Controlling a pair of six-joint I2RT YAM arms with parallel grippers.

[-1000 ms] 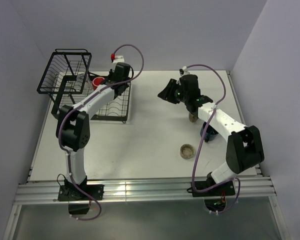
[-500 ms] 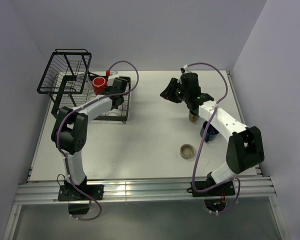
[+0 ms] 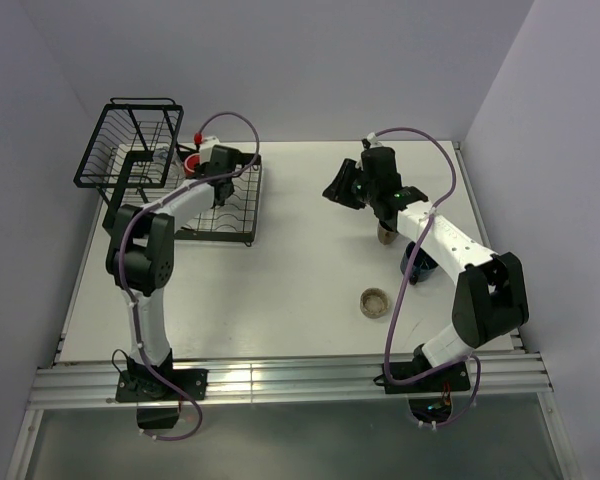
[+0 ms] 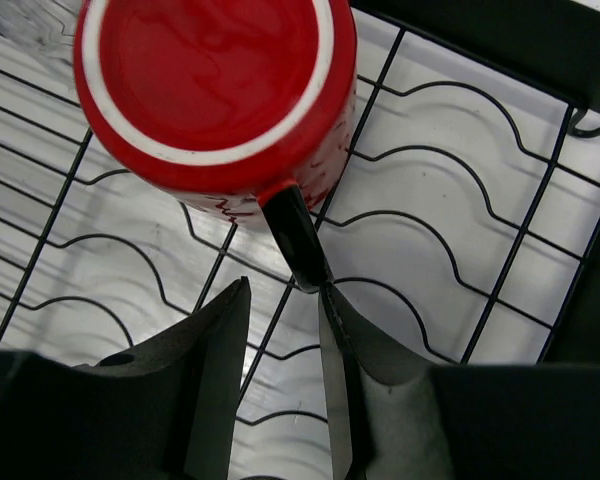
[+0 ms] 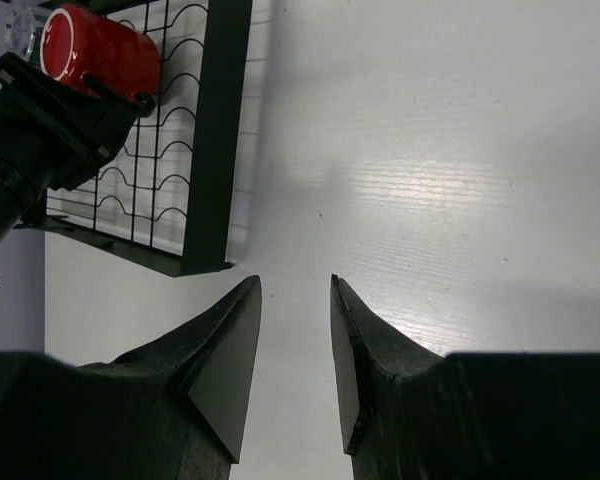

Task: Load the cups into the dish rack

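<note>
The red mug stands upside down on the wires of the dish rack, its black handle pointing at my left gripper. That gripper is open, and the handle's end just meets its right fingertip. From above, the red mug sits at the far end of the rack's flat tray, beside the basket. A clear glass stands left of the mug. My right gripper hangs open over bare table. On the right are a tan cup, a dark blue mug and a low beige cup.
The right arm partly covers the tan cup and the dark blue mug. The rack's black frame edge lies left of my right gripper. Walls close in the table at the back and on both sides.
My left jaws have widened and let go of the red mug's handle, and the left wrist has shifted left over the rack. The right arm has barely moved.
</note>
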